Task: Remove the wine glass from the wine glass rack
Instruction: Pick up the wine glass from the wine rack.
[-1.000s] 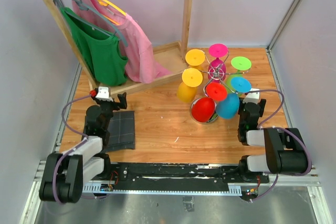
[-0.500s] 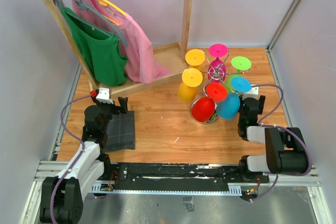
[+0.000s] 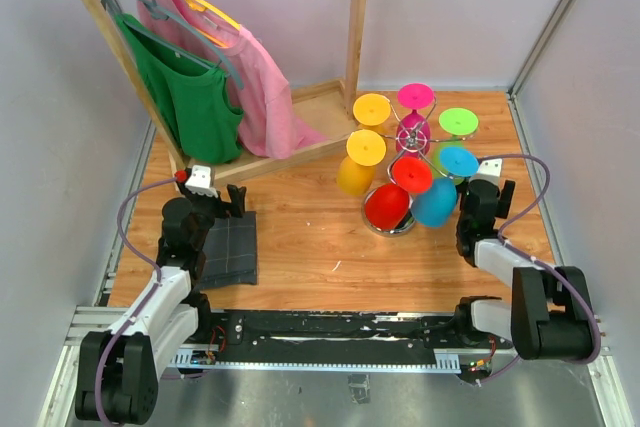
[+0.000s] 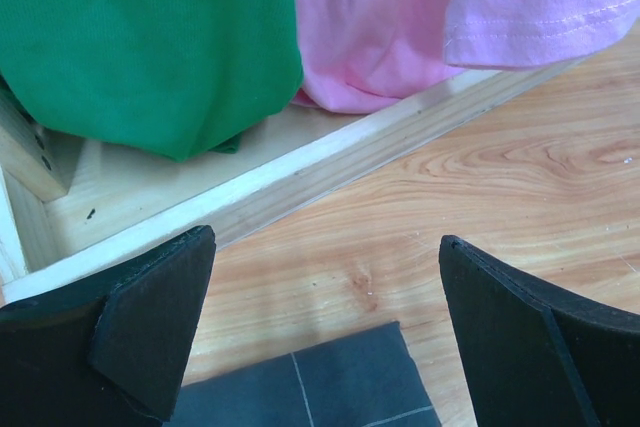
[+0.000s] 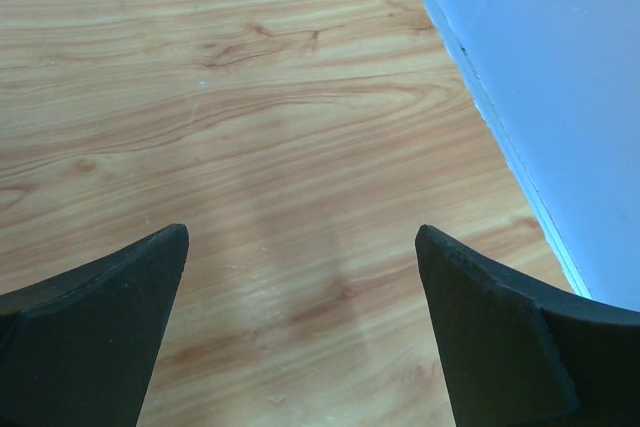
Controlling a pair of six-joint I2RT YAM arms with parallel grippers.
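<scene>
Top external view: the wine glass rack [image 3: 412, 133] stood on the table's [image 3: 320, 237] far right, glasses hung bowl-down by their feet in its hooks, the blue wine glass [image 3: 436, 201] nearest the right gripper [image 5: 300, 247], spread empty apparently for approach, as was the left gripper [image 4: 325, 247].

The table [image 3: 320, 237] is wood-grained board, smooth with a faint sheen. At eleven o'clock the clothes rack [image 3: 355, 17] is pale bare wood, matt. On it hang a green shirt [image 3: 195, 107] of fine-knit matt cloth and a pink shirt [image 3: 265, 87] of soft cloth with a stitched hem. At one o'clock the wine glass rack [image 3: 412, 135] is bright chrome wire — mirror-shiny — bearing glossy coloured wine glasses [image 3: 388, 207]. At eight o'clock lies a dark mat [image 3: 228, 247], dull-surfaced. The left gripper [image 4: 325, 237] has matt black fingers [image 4: 150, 332].
</scene>
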